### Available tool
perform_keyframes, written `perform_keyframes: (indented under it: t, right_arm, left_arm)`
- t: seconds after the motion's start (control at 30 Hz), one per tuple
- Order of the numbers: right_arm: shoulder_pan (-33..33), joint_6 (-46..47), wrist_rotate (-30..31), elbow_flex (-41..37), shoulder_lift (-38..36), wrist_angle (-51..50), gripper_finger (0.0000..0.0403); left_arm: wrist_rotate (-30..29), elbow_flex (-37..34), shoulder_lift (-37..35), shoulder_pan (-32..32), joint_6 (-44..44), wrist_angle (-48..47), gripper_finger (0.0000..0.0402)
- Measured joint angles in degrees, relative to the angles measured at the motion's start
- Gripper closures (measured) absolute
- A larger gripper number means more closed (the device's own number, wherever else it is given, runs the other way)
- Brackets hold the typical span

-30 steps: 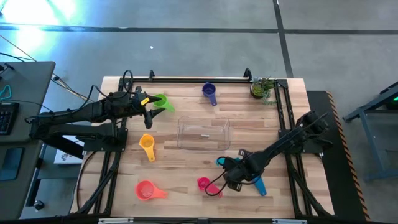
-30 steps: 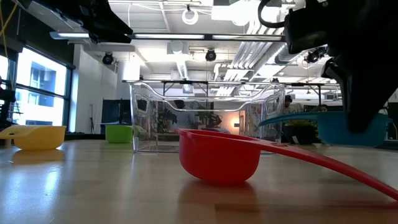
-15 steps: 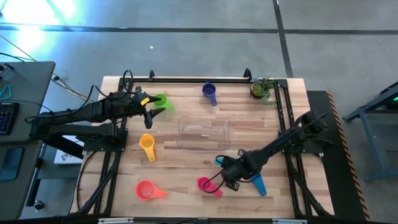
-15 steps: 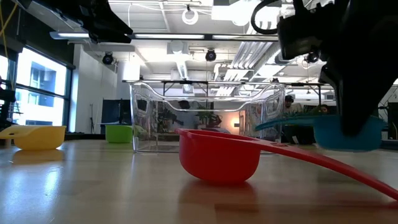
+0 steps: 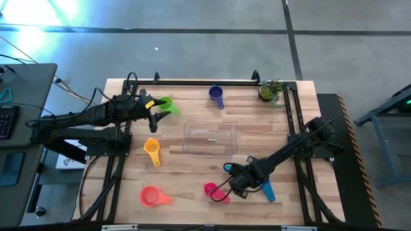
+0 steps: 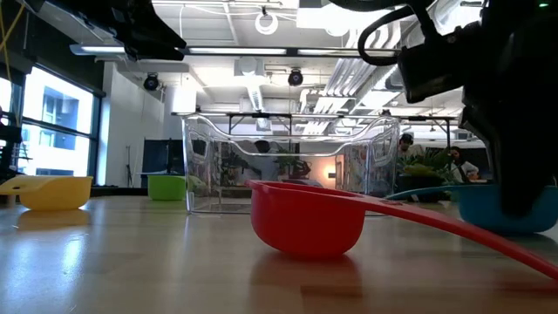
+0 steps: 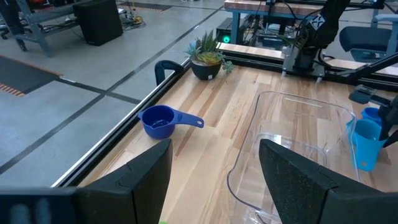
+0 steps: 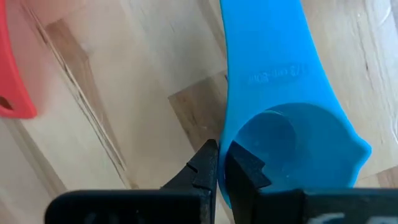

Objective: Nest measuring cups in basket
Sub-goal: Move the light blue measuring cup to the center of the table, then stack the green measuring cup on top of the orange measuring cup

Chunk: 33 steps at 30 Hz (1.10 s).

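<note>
The clear basket (image 5: pixel 210 138) (image 6: pixel 288 166) stands mid-table. My right gripper (image 5: pixel 235 183) (image 8: pixel 222 167), near its near right corner, is shut on the teal-blue cup (image 5: pixel 228 169) (image 6: pixel 506 208), which is low over the wood. The magenta cup (image 5: pixel 211 190) (image 6: pixel 307 222) rests on its bowl beside it. Green (image 5: pixel 165 104), dark blue (image 5: pixel 216 95), orange-yellow (image 5: pixel 151 148) and coral (image 5: pixel 149 196) cups sit apart on the table. My left gripper (image 5: pixel 154 110) (image 7: pixel 214 186) is open, raised beside the green cup. My right gripper pinches the teal-blue cup by the wall of its bowl (image 8: pixel 231 155), one finger (image 8: pixel 249 171) inside the bowl and the other outside. The fingers point down from above. The cup is held level, handle (image 8: pixel 273 68) reaching away; whether its bowl touches the table I cannot tell.
A small potted plant (image 5: pixel 271 91) (image 7: pixel 208 59) stands at the far right corner. A black rail (image 5: pixel 205 81) runs along the far edge. Open wood lies between the basket and the near edge, and left of the basket around the orange-yellow cup.
My right gripper has come down toward the table, still shut on the teal-blue cup. In the low view the cup has sunk a little lower over the wood and drifted to the right. The left arm has kept still.
</note>
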Motion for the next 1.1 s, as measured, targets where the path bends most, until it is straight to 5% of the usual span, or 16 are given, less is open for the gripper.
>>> perform_keyframes:
  t: [0.43, 0.83, 1.1]
  right_arm:
    - [-0.1, -1.1, -0.6, 0.0, 0.0, 0.1, 0.0378]
    - [-0.1, -1.1, -0.8, 0.3, 0.0, -0.3, 0.0283]
    - [-0.1, -2.7, -0.8, 4.9, 0.0, -2.4, 0.0267]
  left_arm:
    - [0.0, 0.0, 0.0, 0.0, 0.0, 0.0, 0.0169]
    - [0.0, 0.0, 0.0, 0.0, 0.0, 0.0, 0.0169]
    - [0.0, 0.0, 0.0, 0.0, 0.0, 0.0, 0.0169]
